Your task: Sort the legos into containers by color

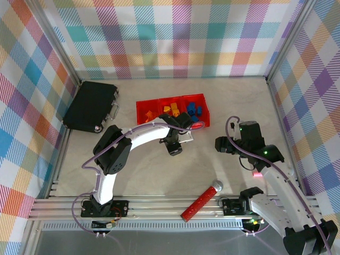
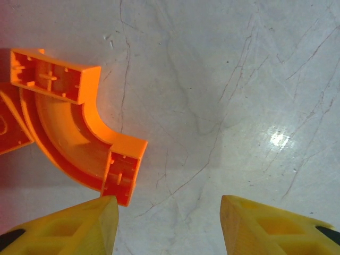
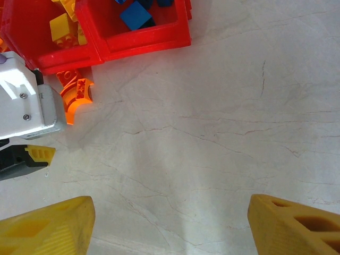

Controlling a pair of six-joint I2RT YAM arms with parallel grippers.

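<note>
L claw [image 2: 169, 206] partly open, empty, over pale cracked worktop [image 2: 239, 79]; glossy orange arch lego [image 2: 74, 138] just beside one fingertip. R claw [image 3: 170, 210] wide open, empty. Red plastic bins [image 3: 143, 43] nr far edge.

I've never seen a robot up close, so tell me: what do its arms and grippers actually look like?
Both the left arm and the right arm have white curved links joined by black joints, with thin lilac cables looping alongside. Small green lights glow on the right arm. The left gripper and right gripper each end in two yellow wedge-shaped fingers with hollow recesses.
</note>
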